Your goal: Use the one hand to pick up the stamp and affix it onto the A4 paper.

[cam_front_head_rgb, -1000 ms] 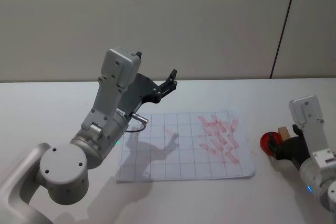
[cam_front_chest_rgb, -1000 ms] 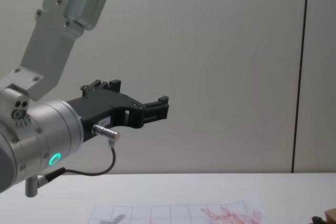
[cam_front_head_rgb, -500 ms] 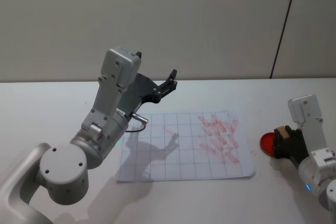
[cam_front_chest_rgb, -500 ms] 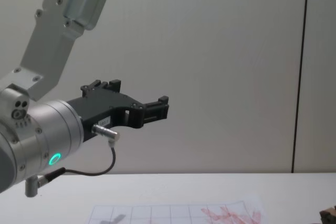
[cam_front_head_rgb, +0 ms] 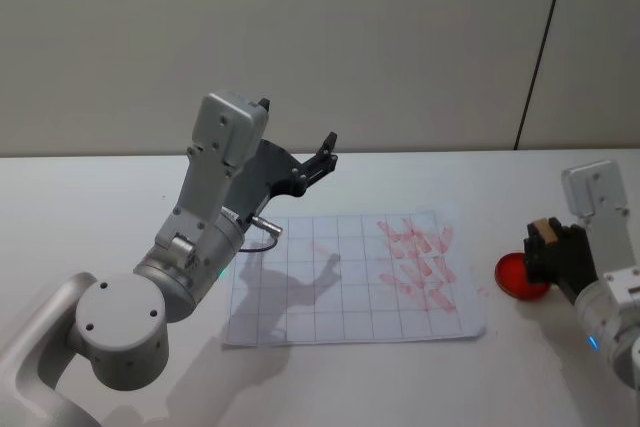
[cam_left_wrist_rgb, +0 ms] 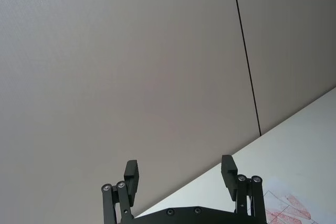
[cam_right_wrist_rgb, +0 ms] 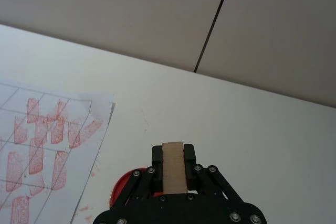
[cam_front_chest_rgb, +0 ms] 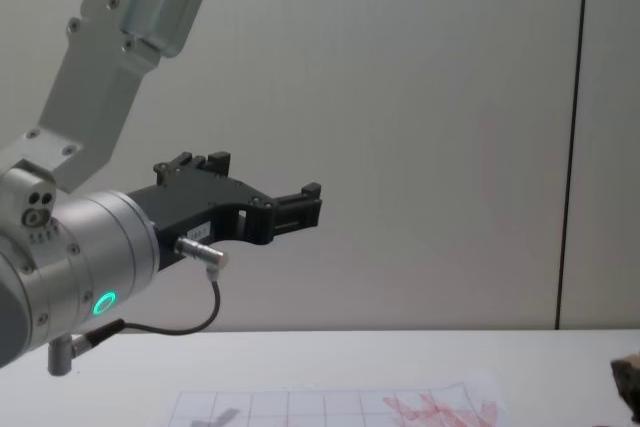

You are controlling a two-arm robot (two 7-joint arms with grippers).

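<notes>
Because the white surface (cam_front_head_rgb: pixel 80 197) is bare apart from the work, the layout reads quickly.

A4 paper (cam_front_head_rgb: pixel 330 317): lies flat at centre, grey grid, red prints crowding its right half, left cells blank. Thin and loose, I judge; it may shift or lift with a sticky stamp face.

Left tool (cam_left_wrist_rgb: pixel 179 171): parked high over the paper's left edge, fingers spread, holding nothing.

Right tool (cam_right_wrist_rgb: pixel 174 156): off the paper's right edge, pinching the stamp between its two fingers, above the red ink pad (cam_front_head_rgb: pixel 515 275).

Stamp (cam_front_head_rgb: pixel 543 229): small squared wooden block, upright in the grip, top end standing clear of the fingers, well apart from the paper. Likely light and rigid, and the flat opposite sides suit the hold it has. The underside is hidden; if inked, it is wet and will smear if dragged. A straight press and straight lift look wisest.
</notes>
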